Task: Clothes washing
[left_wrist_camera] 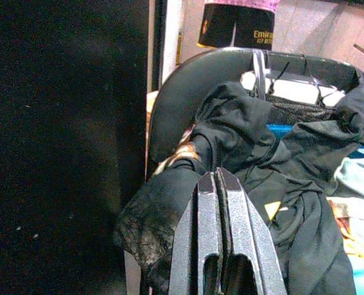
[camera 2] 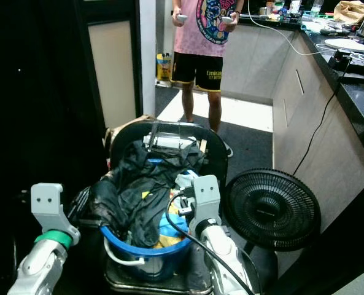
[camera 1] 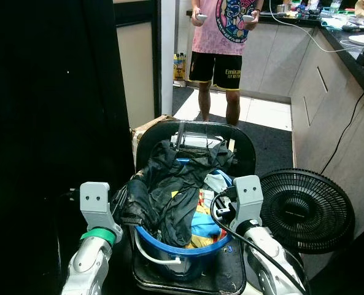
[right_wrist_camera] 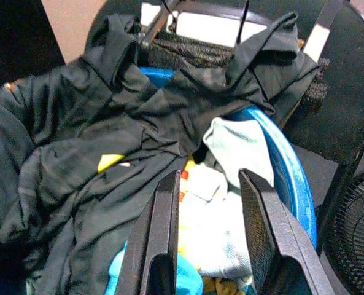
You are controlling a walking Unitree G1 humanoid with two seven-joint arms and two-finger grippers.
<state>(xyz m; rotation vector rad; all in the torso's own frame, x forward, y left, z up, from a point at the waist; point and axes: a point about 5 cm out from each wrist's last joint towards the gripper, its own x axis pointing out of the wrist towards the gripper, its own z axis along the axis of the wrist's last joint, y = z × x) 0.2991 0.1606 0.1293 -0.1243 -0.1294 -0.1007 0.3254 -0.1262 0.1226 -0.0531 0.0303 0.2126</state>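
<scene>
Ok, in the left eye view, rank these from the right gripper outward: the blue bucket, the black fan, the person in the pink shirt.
From the right gripper:
1. Blue bucket: directly at the gripper, on the chair, to its left.
2. Black fan: on the floor just to the gripper's right, a little beyond.
3. Person: standing far back, past the chair.

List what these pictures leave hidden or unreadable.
- Lower clothes in the blue bucket: covered by the dark garment, both eye views.
- Person: cut off above the chest by the top edge.
- Left side of the room: black shadow, eye views and left wrist view.
- Countertop items: too small.
</scene>
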